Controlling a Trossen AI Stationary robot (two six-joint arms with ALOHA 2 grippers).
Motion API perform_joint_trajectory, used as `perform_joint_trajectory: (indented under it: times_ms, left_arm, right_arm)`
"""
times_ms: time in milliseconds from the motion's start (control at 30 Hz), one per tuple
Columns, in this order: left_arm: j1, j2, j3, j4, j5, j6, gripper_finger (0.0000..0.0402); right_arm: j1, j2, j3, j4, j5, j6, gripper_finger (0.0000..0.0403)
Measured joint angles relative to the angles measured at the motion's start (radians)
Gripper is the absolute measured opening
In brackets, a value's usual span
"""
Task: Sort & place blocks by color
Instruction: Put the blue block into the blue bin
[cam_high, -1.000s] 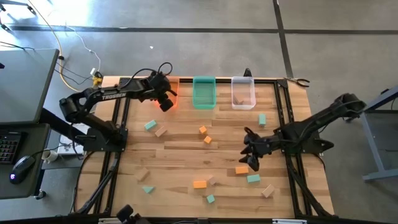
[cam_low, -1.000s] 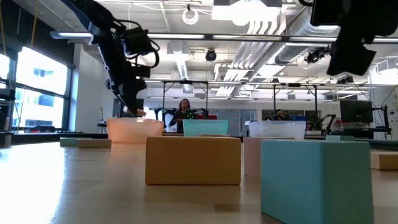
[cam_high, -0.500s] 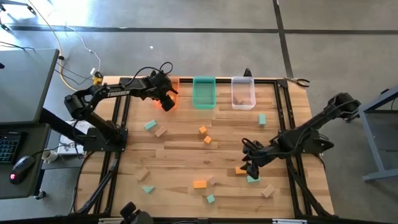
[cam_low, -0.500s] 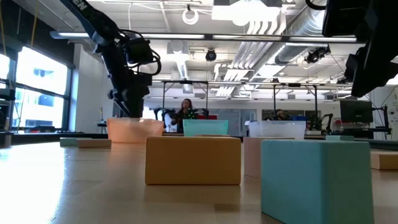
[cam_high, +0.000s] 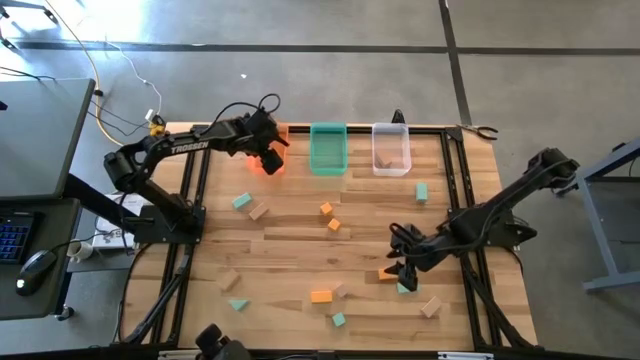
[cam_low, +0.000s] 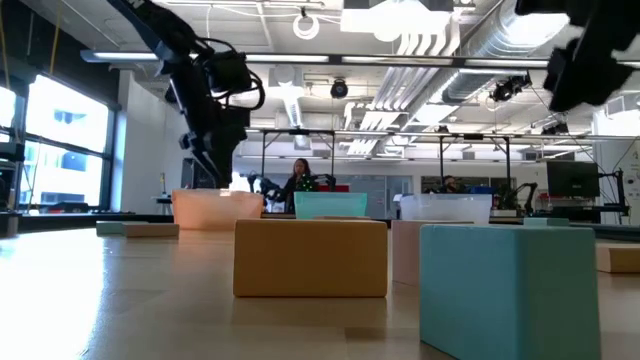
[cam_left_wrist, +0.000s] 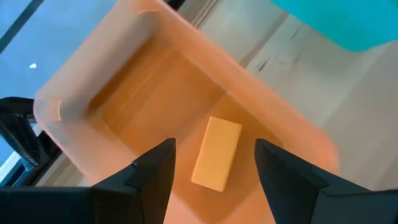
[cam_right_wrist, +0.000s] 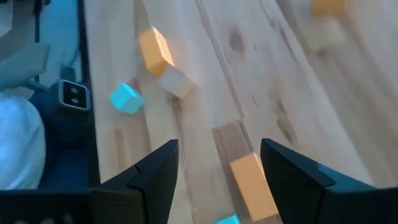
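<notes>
- An orange block (cam_left_wrist: 216, 153) lies loose inside the orange bin (cam_left_wrist: 93, 81)
- Left hand (cam_left_wrist: 214, 180) hovers over that bin, fingers spread, holding nothing
- Right hand (cam_right_wrist: 214, 180), fingers spread, hangs over another orange block (cam_right_wrist: 252, 185) on the surface (cam_high: 290, 235)

Three bins along my table's (cam_high: 300, 225) far edge: orange bin (cam_high: 276, 133), green bin (cam_high: 328, 148) beside it, clear bin (cam_high: 391, 148) past that. Person (cam_low: 297, 181) standing beyond the green bin.
</notes>
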Motion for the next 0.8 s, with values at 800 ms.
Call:
perform_joint_trajectory:
  times_ms: [800]
  left_arm:
    - [-0.107, 0.0, 0.094, -0.091, -0.08, 0.048, 0.0204]
  right_arm:
    - [0.149, 0.198, 0.149, -0.278, -0.121, -0.068, 0.0216]
